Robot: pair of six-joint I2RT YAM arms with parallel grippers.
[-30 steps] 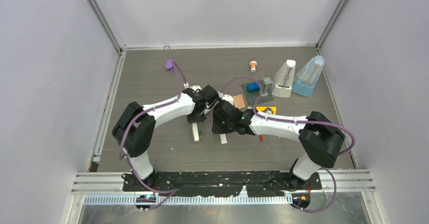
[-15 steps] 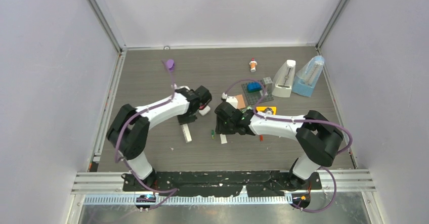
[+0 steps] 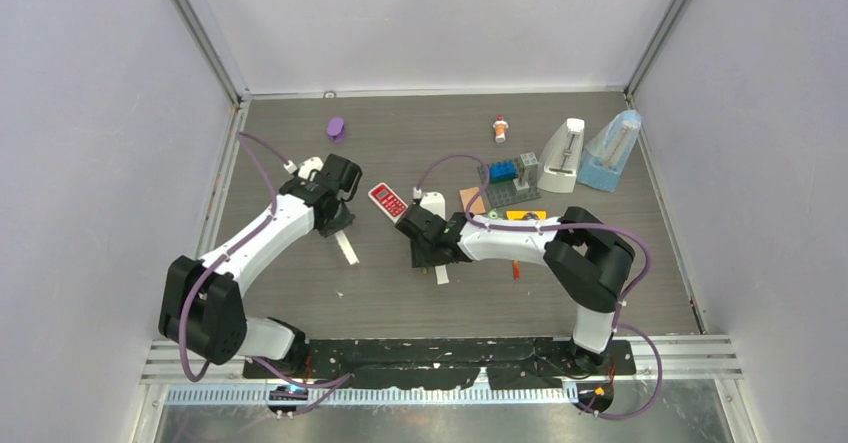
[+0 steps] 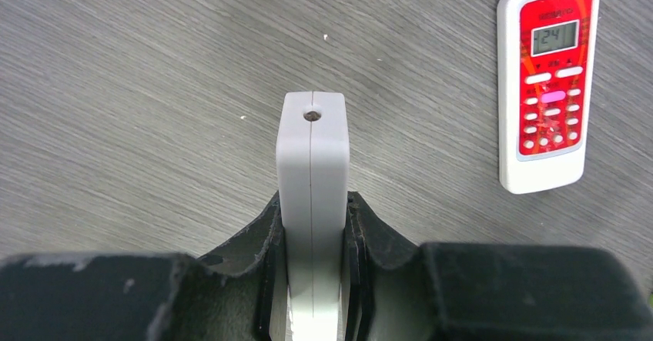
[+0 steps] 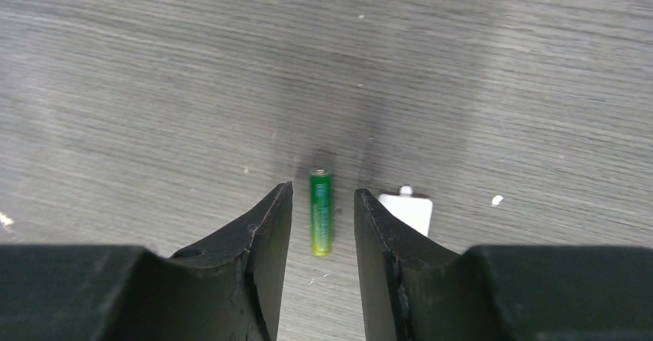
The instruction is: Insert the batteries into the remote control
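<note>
remote [image 4: 312, 164] in left hand [image 4: 312, 222] swung leftward

Bright, even light; soft shadows

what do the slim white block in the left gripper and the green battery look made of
slim white block: likely moulded plastic, matte; a straight seam runs down its middle. green cylindrical battery: shiny green wrap, probably film over metal, with a silvery cap at one end.
</note>
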